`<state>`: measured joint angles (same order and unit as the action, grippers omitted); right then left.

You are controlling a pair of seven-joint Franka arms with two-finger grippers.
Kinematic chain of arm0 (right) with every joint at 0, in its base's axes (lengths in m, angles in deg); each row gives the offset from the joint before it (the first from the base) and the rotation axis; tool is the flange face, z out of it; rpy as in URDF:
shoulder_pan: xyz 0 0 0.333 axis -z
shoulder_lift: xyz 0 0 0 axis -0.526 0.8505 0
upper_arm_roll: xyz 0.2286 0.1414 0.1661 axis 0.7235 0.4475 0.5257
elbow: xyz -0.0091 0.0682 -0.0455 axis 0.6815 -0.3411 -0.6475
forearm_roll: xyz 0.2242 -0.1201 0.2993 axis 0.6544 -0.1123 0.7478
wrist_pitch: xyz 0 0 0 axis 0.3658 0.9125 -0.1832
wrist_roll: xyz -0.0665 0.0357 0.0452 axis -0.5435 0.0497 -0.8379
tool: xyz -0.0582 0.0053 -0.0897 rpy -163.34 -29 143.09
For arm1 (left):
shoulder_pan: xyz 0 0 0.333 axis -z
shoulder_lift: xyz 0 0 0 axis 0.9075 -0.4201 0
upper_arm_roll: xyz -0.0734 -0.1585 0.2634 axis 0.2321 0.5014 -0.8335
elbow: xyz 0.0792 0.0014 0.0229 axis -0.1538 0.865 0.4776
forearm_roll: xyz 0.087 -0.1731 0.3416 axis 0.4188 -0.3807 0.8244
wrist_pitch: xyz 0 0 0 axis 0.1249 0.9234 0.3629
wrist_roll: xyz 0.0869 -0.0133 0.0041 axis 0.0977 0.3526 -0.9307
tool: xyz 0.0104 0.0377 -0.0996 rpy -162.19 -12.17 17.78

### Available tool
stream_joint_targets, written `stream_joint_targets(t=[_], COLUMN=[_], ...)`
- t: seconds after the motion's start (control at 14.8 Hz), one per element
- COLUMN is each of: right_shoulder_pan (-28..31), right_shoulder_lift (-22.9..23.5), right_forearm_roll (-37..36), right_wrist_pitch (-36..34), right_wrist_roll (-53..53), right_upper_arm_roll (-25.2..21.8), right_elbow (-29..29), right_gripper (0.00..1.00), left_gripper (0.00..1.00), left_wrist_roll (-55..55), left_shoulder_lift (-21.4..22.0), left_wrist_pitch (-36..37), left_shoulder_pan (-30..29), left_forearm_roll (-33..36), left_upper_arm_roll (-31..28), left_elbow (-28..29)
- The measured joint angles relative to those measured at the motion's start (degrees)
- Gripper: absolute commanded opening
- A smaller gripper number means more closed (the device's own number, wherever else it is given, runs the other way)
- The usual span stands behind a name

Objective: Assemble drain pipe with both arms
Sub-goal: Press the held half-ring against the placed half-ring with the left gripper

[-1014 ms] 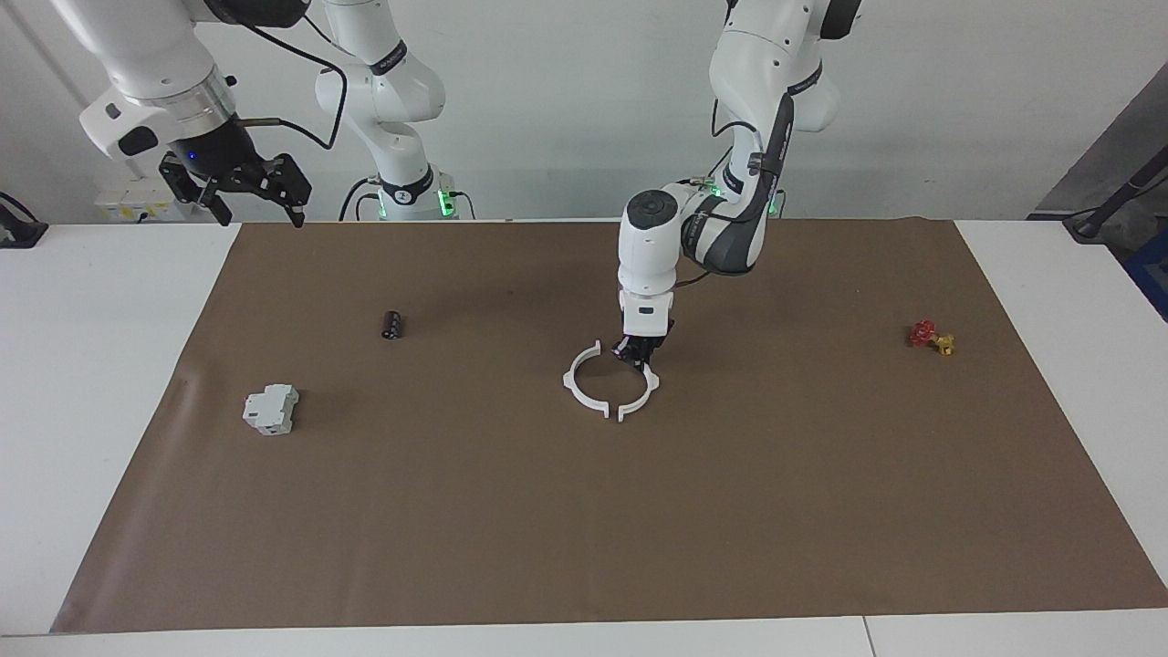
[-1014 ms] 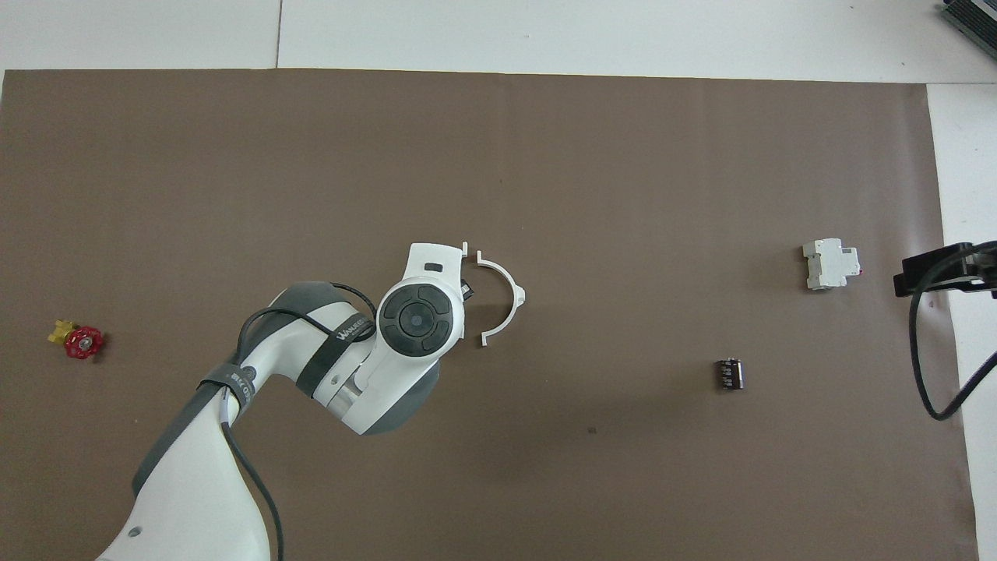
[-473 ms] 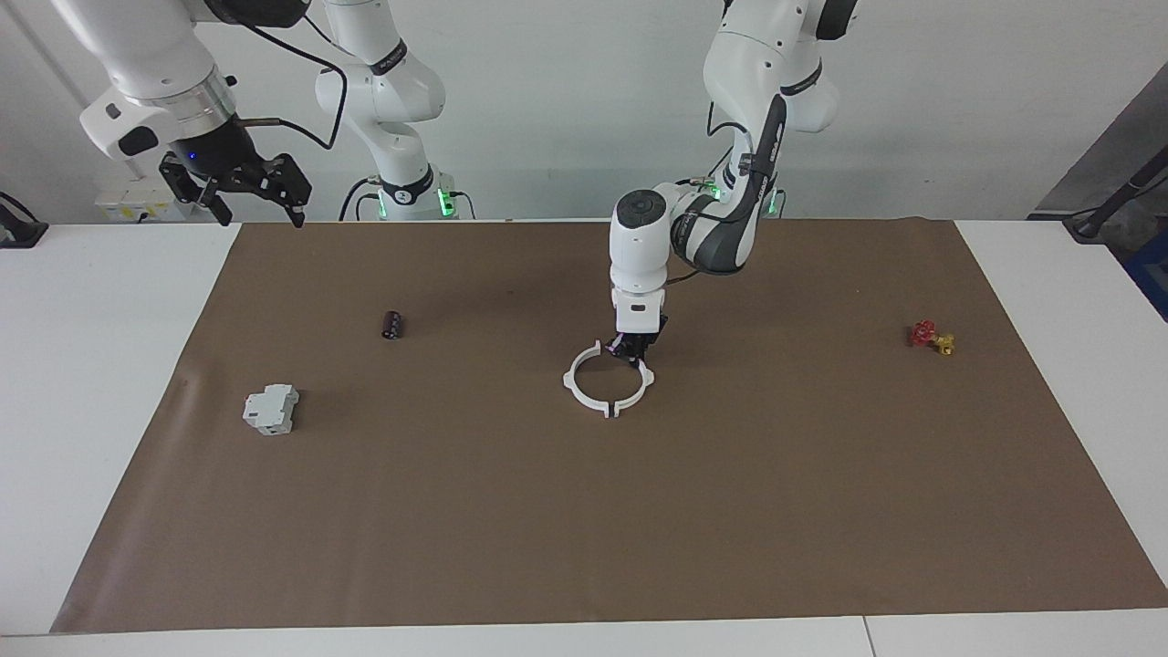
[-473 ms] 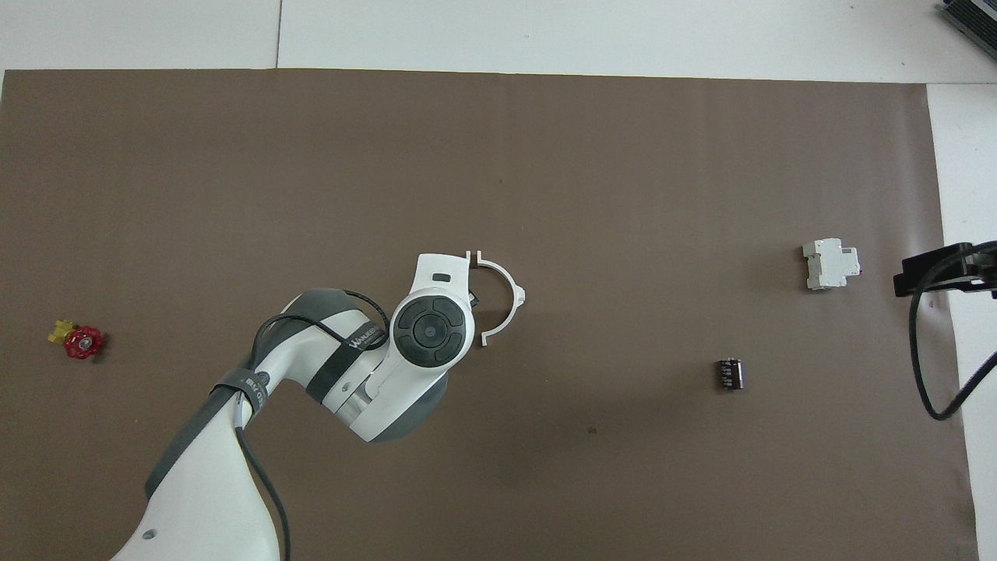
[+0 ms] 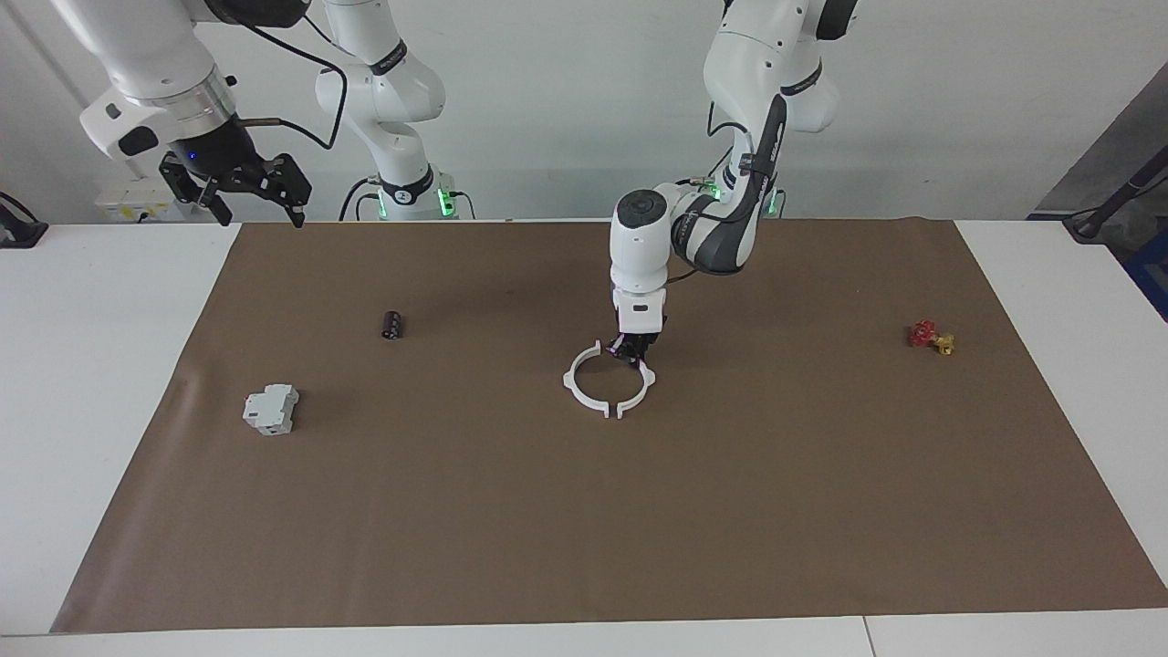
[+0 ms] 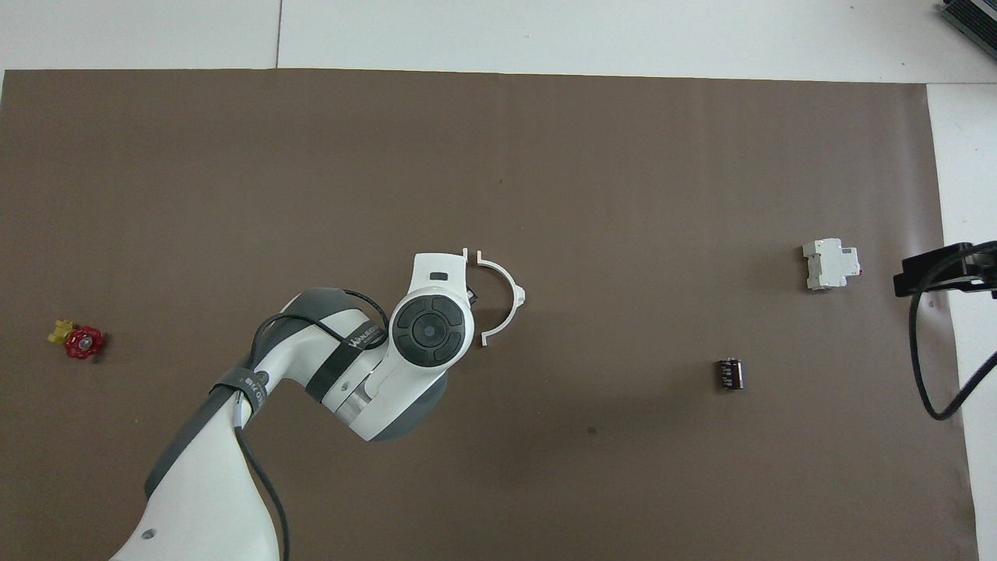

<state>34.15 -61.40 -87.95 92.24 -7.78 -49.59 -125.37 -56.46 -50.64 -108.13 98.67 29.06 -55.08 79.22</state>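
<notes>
The left gripper (image 5: 633,351), pinching one half-ring (image 5: 639,388), is nudging it against the other half-ring (image 5: 580,385) at frame centre, closing the ring.

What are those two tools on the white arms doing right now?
Left tool: down at the thin white plastic half-rings, grip cannot be told.
Right tool: open, empty, waiting raised over the table's edge.

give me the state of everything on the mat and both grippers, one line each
half-ring toward the left arm's end: flat on the mat, left gripper down at it
half-ring toward the right arm's end: flat on the mat, its tabs facing the other half's with small gaps
left gripper: low at the ring
right gripper: open, raised, waiting
grey block: lying untouched
dark cylinder: on its side
red and yellow valve: lying untouched
</notes>
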Motion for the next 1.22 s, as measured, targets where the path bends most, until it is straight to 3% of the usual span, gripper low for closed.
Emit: stream_joint_targets(t=[1.22], right_shoulder_pan=[0.0], right_shoulder_lift=[0.0], right_forearm_roll=[0.0], right_wrist_pitch=[0.0], right_wrist_roll=[0.0], right_upper_arm_roll=[0.0], right_elbow=[0.0], right_gripper=[1.0], left_gripper=[0.0], left_wrist_roll=[-2.55], left_shoulder_lift=[-0.48], left_wrist_pitch=[-1.03], left_shoulder_pan=[1.04], left_forearm_roll=[0.02], left_upper_arm_roll=[0.06], left_elbow=[-0.19])
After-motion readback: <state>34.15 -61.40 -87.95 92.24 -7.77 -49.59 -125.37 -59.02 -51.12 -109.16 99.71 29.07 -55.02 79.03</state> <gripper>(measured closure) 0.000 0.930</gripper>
